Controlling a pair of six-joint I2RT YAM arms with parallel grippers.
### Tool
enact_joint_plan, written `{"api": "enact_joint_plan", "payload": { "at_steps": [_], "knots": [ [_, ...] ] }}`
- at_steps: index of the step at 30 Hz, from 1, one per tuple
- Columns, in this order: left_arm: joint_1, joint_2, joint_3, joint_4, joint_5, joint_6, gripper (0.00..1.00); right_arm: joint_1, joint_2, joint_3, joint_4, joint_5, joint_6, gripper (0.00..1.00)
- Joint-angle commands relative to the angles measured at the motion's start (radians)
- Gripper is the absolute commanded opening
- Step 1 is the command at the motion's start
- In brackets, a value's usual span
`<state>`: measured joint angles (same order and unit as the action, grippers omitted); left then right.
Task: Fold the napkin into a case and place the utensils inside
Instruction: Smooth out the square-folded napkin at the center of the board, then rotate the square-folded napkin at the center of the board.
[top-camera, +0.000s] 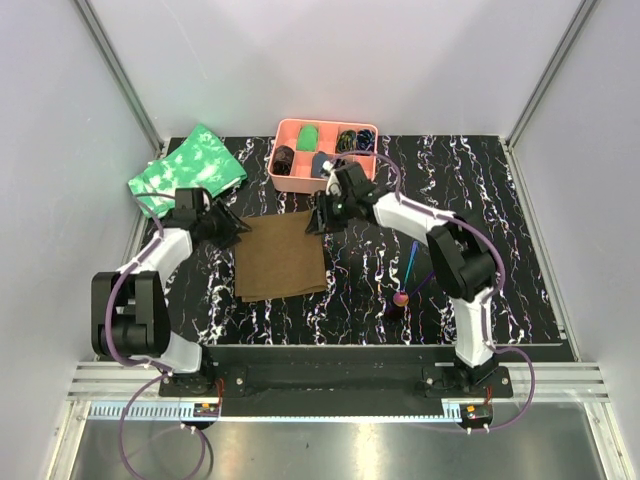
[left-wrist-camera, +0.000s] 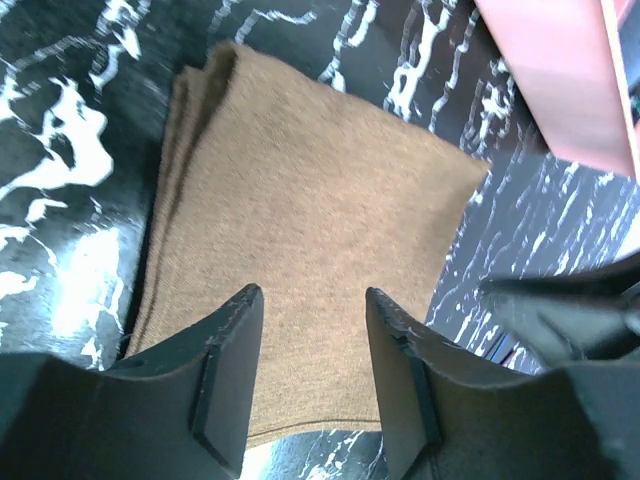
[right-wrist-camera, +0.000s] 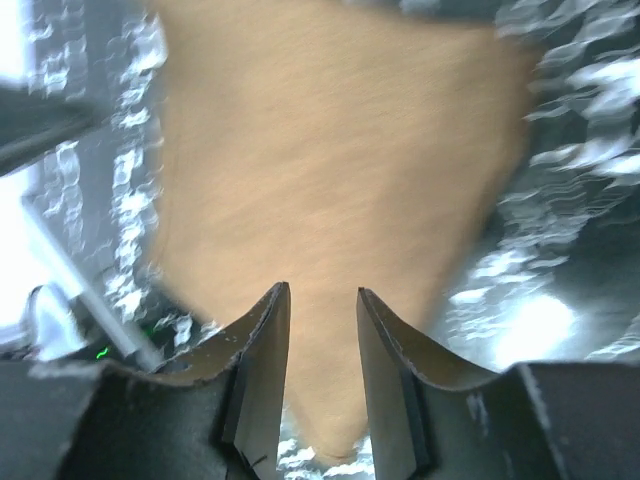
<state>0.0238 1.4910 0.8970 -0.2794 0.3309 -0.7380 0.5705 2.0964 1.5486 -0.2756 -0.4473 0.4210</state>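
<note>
— How does the left gripper (left-wrist-camera: 312, 295) stand?
— Part-open and empty, with the folded brown napkin (left-wrist-camera: 310, 200) flat just beneath its tips.
— And the right gripper (right-wrist-camera: 320, 290)?
— Its jaws are apart and grip nothing, with a napkin corner under them, though that view is blurred. The utensils (top-camera: 411, 265) lie to its right, beside its arm.

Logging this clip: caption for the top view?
The left tool and right tool open at far corners of the folded brown napkin; utensils lie to its right, pink tray behind.
</note>
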Motion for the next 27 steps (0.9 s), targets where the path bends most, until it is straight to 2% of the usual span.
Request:
{"api": "enact_joint_plan", "payload": {
  "at_steps": [1,4,7,13,15,18,19,22,25,27],
  "knots": [
    [-0.060,0.009,-0.085,0.063,0.020,-0.006,0.46,0.075,-0.133,-0.149,0.142,-0.085,0.087,0.40],
    [-0.090,0.029,-0.151,0.112,0.004,-0.026,0.45,0.077,-0.174,-0.278,0.223,-0.116,0.124,0.35],
    [-0.117,0.031,-0.204,0.126,-0.022,-0.028,0.44,0.075,-0.171,-0.369,0.234,-0.108,0.099,0.28],
    [-0.215,-0.041,-0.352,0.137,-0.061,-0.076,0.45,0.045,-0.177,-0.470,0.222,-0.030,0.038,0.26],
    [-0.272,-0.090,-0.420,0.166,-0.070,-0.144,0.45,0.023,-0.188,-0.461,0.193,0.016,0.000,0.26],
    [-0.476,-0.124,-0.477,0.236,-0.098,-0.291,0.45,-0.032,-0.165,-0.391,0.150,0.081,-0.068,0.26],
    [-0.577,-0.121,-0.469,0.250,-0.102,-0.325,0.45,-0.052,-0.135,-0.357,0.107,0.081,-0.088,0.26],
    [-0.694,-0.126,-0.400,0.260,-0.127,-0.374,0.46,-0.069,-0.105,-0.230,0.003,0.137,-0.151,0.27],
    [-0.700,-0.196,-0.318,0.148,-0.185,-0.318,0.52,-0.069,-0.142,-0.160,-0.056,0.156,-0.166,0.37],
    [-0.699,-0.268,-0.259,0.012,-0.232,-0.229,0.54,-0.069,-0.163,-0.142,-0.097,0.168,-0.163,0.46]
  ]
}}
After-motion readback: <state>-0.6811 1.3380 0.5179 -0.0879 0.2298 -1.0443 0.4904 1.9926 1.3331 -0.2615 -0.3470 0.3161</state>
